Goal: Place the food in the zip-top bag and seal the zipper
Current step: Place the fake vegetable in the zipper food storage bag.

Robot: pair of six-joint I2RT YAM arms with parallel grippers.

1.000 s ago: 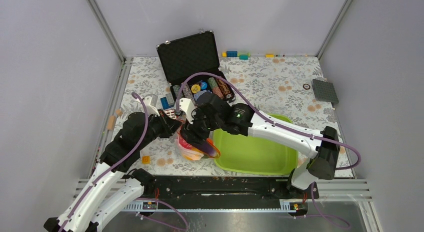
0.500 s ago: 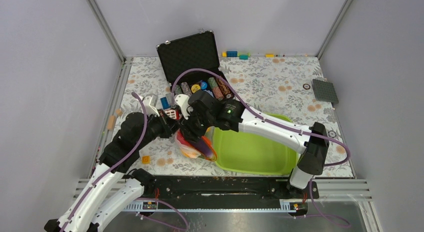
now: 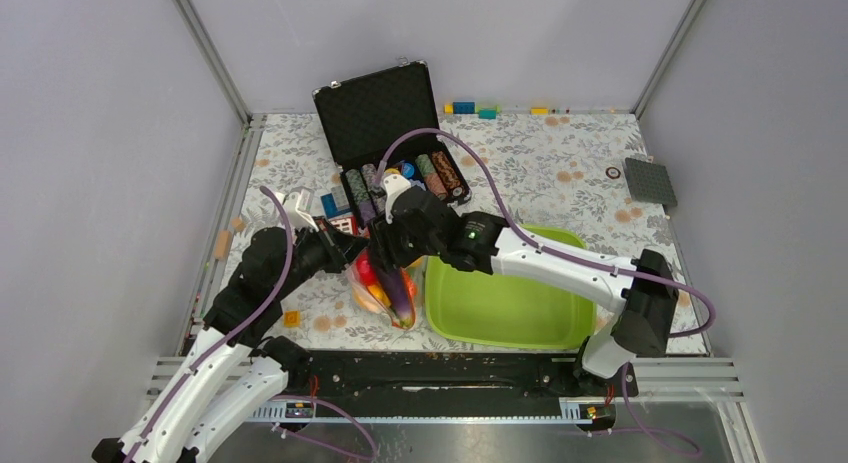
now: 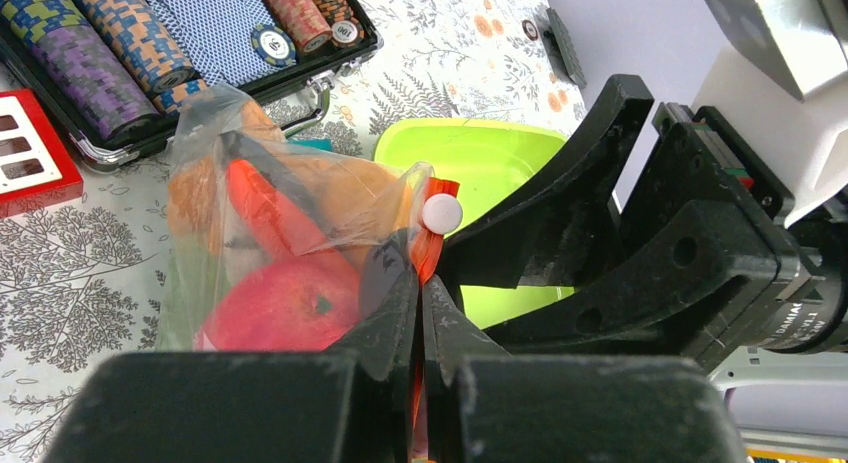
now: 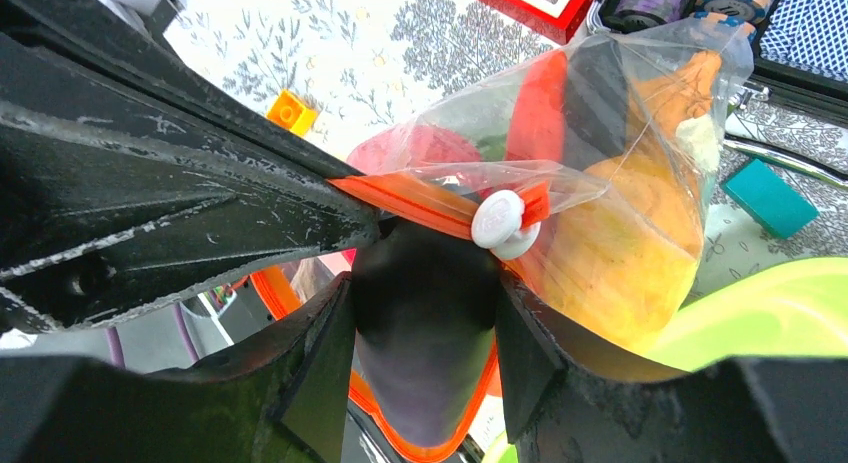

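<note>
The clear zip-top bag (image 3: 372,280) hangs between both grippers, left of the tray. Through it show a red apple (image 4: 280,308), a yellow-orange pepper (image 5: 610,263) and more orange food. My left gripper (image 4: 420,273) is shut on the orange-red zipper (image 4: 430,245), just below its white slider (image 4: 441,213). My right gripper (image 5: 425,313) is shut on the purple eggplant (image 5: 425,323), which sits in the bag's mouth with the zipper (image 5: 400,198) looped around it. From above, the eggplant (image 3: 402,301) points toward the near edge.
The lime-green tray (image 3: 510,308) lies right of the bag. Behind it stands an open black case (image 3: 385,113) of poker chips. Small bricks lie about: an orange one (image 5: 291,111), a teal one (image 5: 770,198). A dark baseplate (image 3: 650,181) sits far right.
The right gripper has shifted slightly right and its wrist has swung back toward the case; the eggplant now points more toward the near edge. The left gripper keeps its hold.
</note>
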